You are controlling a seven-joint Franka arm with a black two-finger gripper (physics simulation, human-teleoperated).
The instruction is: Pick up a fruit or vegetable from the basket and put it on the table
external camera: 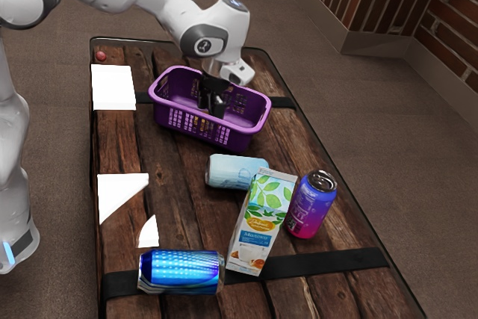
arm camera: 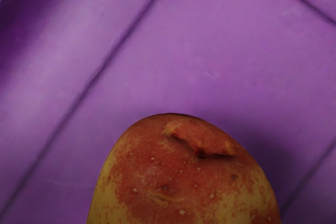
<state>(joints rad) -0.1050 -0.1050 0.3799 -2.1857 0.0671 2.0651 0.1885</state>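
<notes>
The hand reaches into the purple basket, a red-and-yellow fruit at it. Its opening (and any grip) I cannot tell.

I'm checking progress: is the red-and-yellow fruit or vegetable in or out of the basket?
In: the gripper reaches down inside the purple basket, and the piece shows against purple basket floor.

The fruit or vegetable was rounded, mottled red over yellow, pale-speckled and creased near its visible end. It was inside the purple basket, over the basket's floor. Upright and with openwork sides, the basket stood toward twelve o'clock on the brown plank table in the exterior view.
</notes>
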